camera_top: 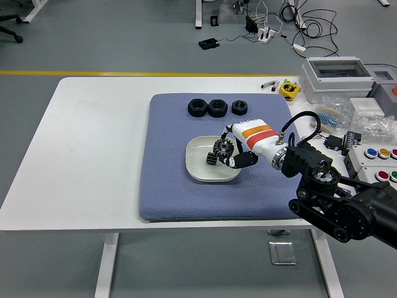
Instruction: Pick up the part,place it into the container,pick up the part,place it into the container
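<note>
Now, from left to right, the white container [197,171] already holds one small black part [211,159], and over it the right hand [239,148] grips a black gear [222,148], so releasing comes next.

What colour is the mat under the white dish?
Blue-grey, a finely textured mat, seen in the head view, the only one.

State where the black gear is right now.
In the head view, the black gear is held in the right hand, over the white dish at the blue mat's centre.
</note>
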`<move>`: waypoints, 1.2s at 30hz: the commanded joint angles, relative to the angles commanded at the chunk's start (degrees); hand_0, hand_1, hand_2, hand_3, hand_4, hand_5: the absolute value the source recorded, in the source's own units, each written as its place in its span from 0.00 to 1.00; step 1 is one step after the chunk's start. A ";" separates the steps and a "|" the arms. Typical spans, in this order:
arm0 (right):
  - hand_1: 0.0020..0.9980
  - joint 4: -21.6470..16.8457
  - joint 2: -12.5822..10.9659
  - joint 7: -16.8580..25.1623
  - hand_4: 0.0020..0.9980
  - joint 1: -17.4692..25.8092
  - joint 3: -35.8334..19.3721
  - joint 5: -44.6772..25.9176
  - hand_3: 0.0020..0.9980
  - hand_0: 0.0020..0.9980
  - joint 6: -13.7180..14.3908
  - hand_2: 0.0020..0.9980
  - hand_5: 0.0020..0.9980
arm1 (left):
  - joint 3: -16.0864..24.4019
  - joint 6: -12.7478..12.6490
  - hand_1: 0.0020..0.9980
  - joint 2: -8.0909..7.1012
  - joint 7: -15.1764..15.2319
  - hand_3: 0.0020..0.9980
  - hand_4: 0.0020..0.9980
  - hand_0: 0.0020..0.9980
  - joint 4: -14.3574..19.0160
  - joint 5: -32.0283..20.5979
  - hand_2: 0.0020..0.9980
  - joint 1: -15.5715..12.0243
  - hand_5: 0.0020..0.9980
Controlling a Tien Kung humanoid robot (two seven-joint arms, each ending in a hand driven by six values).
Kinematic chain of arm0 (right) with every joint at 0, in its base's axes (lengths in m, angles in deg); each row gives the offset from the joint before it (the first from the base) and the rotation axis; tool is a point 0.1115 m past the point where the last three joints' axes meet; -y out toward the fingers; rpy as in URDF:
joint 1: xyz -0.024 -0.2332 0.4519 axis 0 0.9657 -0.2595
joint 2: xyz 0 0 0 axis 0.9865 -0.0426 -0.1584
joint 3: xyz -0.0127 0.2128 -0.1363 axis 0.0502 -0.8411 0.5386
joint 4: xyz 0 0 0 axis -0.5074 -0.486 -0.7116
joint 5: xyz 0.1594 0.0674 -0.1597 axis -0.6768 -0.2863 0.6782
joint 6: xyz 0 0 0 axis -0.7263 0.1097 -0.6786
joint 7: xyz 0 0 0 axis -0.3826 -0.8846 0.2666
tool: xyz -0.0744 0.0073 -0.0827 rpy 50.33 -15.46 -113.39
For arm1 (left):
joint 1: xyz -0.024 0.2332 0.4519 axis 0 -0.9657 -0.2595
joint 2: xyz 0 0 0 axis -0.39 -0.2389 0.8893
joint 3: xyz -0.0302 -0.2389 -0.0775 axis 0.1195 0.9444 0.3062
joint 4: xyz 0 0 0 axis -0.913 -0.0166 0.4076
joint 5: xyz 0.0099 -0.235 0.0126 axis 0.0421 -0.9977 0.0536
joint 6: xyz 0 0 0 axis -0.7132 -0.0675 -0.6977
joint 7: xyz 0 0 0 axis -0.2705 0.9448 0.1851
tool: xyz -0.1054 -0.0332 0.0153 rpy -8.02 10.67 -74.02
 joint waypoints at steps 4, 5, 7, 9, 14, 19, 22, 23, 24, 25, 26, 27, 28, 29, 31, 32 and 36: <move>0.17 0.40 0.07 -0.76 0.68 0.09 -0.05 1.28 0.55 0.07 -0.93 0.33 0.35 | 0.01 -0.03 0.56 -0.08 0.04 0.59 0.59 0.53 -0.02 -0.02 0.66 0.02 0.56; 0.17 0.48 -0.04 -0.85 0.68 0.16 -0.13 1.44 0.55 0.07 -0.83 0.33 0.35 | -0.02 -0.04 0.56 -0.09 0.08 0.59 0.59 0.53 -0.03 -0.08 0.66 -0.01 0.56; 0.18 0.54 -0.24 -1.02 0.70 0.22 -0.24 1.55 0.56 0.08 -0.90 0.34 0.35 | 0.09 -0.07 0.55 -0.09 0.06 0.59 0.59 0.53 -0.05 0.00 0.65 -0.07 0.56; 0.18 0.59 -0.31 -1.35 0.70 0.19 -0.20 1.66 0.56 0.08 -1.06 0.34 0.35 | 0.15 -0.09 0.55 -0.07 0.03 0.59 0.59 0.53 -0.05 0.09 0.65 -0.12 0.56; 0.18 0.53 -0.20 -1.25 0.72 0.14 -0.21 1.87 0.58 0.09 -0.93 0.34 0.33 | 0.33 -0.02 0.55 -0.06 -0.28 0.59 0.59 0.53 0.02 0.80 0.65 -0.09 0.56; 0.20 0.44 -0.29 -1.06 0.81 0.19 -0.30 2.49 0.70 0.10 -1.17 0.38 0.33 | 0.62 -0.02 0.56 -0.05 -0.44 0.59 0.59 0.53 0.04 1.25 0.66 -0.25 0.56; 0.20 0.62 -0.39 -0.87 0.81 0.35 -0.60 3.10 0.70 0.10 -1.43 0.38 0.33 | 0.67 -0.05 0.56 -0.03 -0.43 0.59 0.59 0.53 0.04 1.30 0.66 -0.34 0.56; 0.20 0.63 -0.41 -0.77 0.81 0.39 -0.69 3.27 0.70 0.10 -1.37 0.38 0.33 | 0.68 -0.05 0.56 -0.03 -0.42 0.59 0.59 0.53 0.04 1.28 0.66 -0.37 0.56; 0.20 0.62 -0.41 -0.69 0.81 0.41 -0.73 3.45 0.70 0.10 -1.33 0.38 0.33 | 0.67 -0.06 0.56 -0.04 -0.40 0.59 0.59 0.53 0.04 1.25 0.66 -0.40 0.56; 0.22 0.59 -0.42 -0.64 1.00 0.42 -0.74 3.59 0.81 0.11 -1.33 0.43 0.39 | 0.67 -0.06 0.55 -0.05 -0.39 0.59 0.59 0.53 0.03 1.21 0.66 -0.42 0.55; 0.22 0.55 -0.37 -0.56 1.00 0.41 -0.75 3.84 0.81 0.11 -1.34 0.43 0.39 | 0.68 -0.06 0.55 -0.05 -0.39 0.59 0.59 0.53 0.03 1.25 0.66 -0.43 0.55; 0.22 0.51 -0.32 -0.50 1.00 0.41 -0.76 4.00 0.81 0.11 -1.33 0.43 0.39 | 0.73 -0.05 0.55 -0.04 -0.43 0.59 0.59 0.53 0.03 1.35 0.66 -0.43 0.55; 0.22 0.48 -0.29 -0.45 1.00 0.41 -0.76 4.12 0.81 0.11 -1.33 0.43 0.39 | 0.75 -0.05 0.55 -0.04 -0.45 0.59 0.59 0.53 0.04 1.41 0.66 -0.43 0.55; 0.22 0.44 -0.27 -0.41 1.00 0.41 -0.76 4.23 0.81 0.11 -1.32 0.43 0.39 | 0.74 -0.05 0.55 -0.03 -0.46 0.59 0.59 0.53 0.04 1.45 0.66 -0.43 0.55; 0.28 0.39 -0.25 -0.32 1.00 0.42 -0.75 4.54 0.87 0.18 -1.31 0.54 0.46 | 0.76 -0.04 0.55 -0.04 -0.48 0.59 0.58 0.53 0.04 1.48 0.66 -0.43 0.55; 0.28 0.40 -0.25 -0.28 1.00 0.41 -0.76 4.60 0.87 0.18 -1.36 0.54 0.46 | 0.74 -0.04 0.55 -0.04 -0.47 0.59 0.58 0.53 0.05 1.43 0.66 -0.44 0.55; 0.28 0.40 -0.41 -0.19 1.00 0.34 -0.98 4.76 0.87 0.18 -1.44 0.54 0.46 | 0.69 -0.02 0.55 -0.04 -0.45 0.59 0.58 0.53 0.04 1.38 0.66 -0.38 0.55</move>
